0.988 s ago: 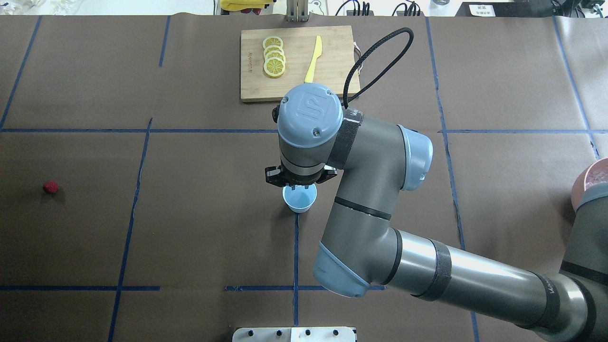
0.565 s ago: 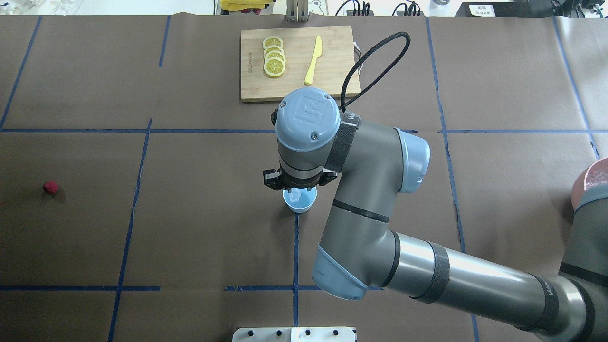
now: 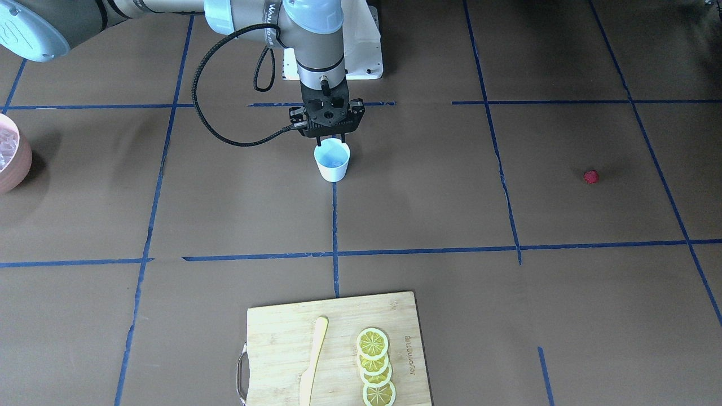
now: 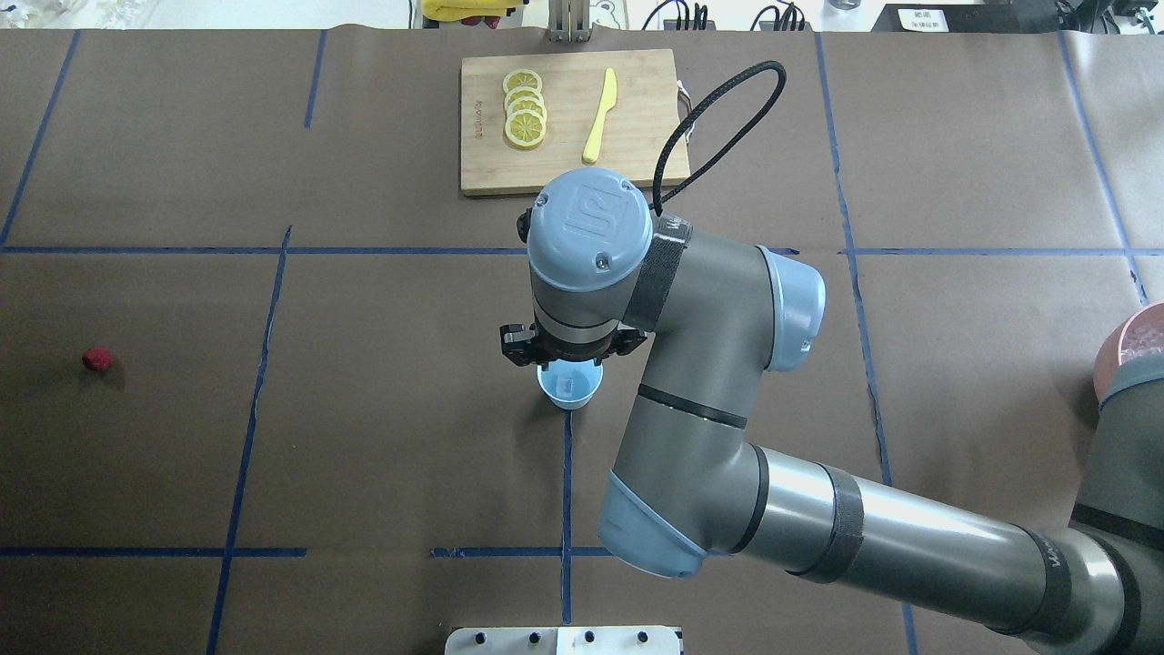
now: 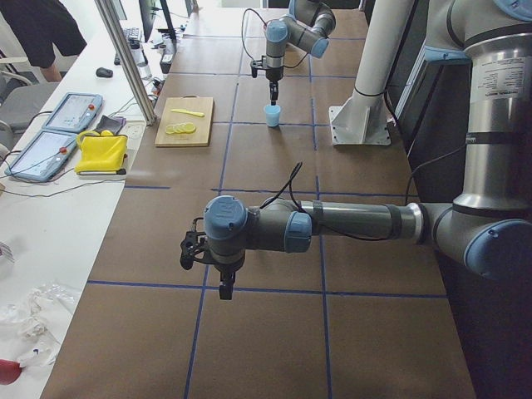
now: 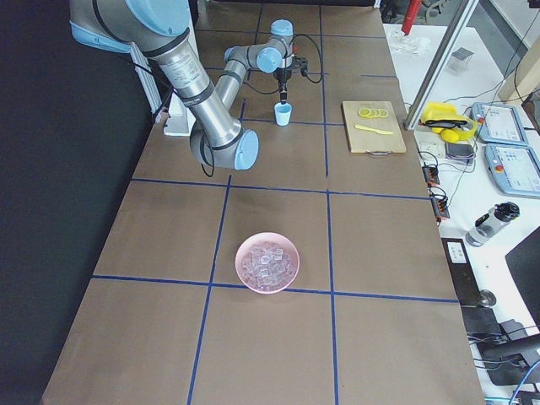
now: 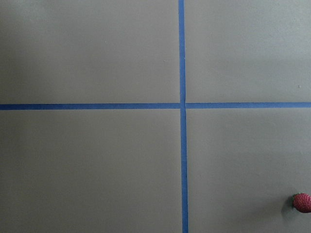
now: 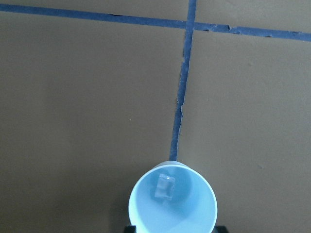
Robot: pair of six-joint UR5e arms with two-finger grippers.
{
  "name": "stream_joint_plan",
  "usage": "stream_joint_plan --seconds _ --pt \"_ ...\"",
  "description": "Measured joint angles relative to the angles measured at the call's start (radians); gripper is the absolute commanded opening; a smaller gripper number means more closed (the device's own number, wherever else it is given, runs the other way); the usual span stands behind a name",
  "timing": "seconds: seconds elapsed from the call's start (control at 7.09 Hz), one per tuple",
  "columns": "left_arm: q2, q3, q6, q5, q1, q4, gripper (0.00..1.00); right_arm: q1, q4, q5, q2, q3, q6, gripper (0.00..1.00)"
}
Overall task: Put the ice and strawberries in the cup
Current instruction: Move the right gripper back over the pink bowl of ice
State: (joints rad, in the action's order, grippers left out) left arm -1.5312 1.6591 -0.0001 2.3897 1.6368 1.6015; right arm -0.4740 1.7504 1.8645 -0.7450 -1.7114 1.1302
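Ice [image 8: 165,187] is the step in hand: one piece lies inside the cup [image 8: 194,208], which stands upright near the middle of the bench [image 4: 382,455], on a blue tape line. The right tool [image 3: 331,137] hangs just above the cup's mouth with its fingers spread apart and nothing between them, so I judge this drop as done.

The strawberry [image 4: 96,358] is not yet in the cup. It lies on the left side of the bench, well apart from the cup. The left tool [image 5: 223,289] hovers over the bench near it, and the berry shows at the edge of its wrist view. I cannot tell whether this tool is open or closed.

For the next move I would lift the right arm straight up, so the fingers do not knock the light cup. After that it can return to the bowl [image 6: 239,263] on the right for more ice, or the left arm can go for the berry.

Compared with one second ago, the overhead view has changed: then the cup looked bare inside, now the piece rests in it.
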Motion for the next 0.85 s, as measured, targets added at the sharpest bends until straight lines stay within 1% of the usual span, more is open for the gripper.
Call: stream_joint_plan --seconds 0.14,0.28,0.56,0.71,0.85 --pt "0.000 0.013 -0.016 -0.001 0.000 0.000 1.00 -0.020 0.003 0.003 -0.014 -0.026 -0.002 0.99" --pt "0.001 0.026 -0.031 -0.001 0.000 -0.001 1.00 -0.055 0.005 0.009 -0.057 -0.073 -0.010 0.99" --pt "0.002 0.035 -0.040 -0.001 -0.001 0.002 1.00 -0.156 0.007 0.023 -0.219 -0.222 -0.100 0.99" --pt "0.002 0.037 -0.041 0.000 -0.001 0.004 1.00 -0.226 0.007 0.062 -0.287 -0.272 -0.160 0.99" --pt "0.002 0.038 -0.041 0.000 -0.001 0.005 1.00 -0.304 0.004 0.127 -0.358 -0.302 -0.240 0.99"
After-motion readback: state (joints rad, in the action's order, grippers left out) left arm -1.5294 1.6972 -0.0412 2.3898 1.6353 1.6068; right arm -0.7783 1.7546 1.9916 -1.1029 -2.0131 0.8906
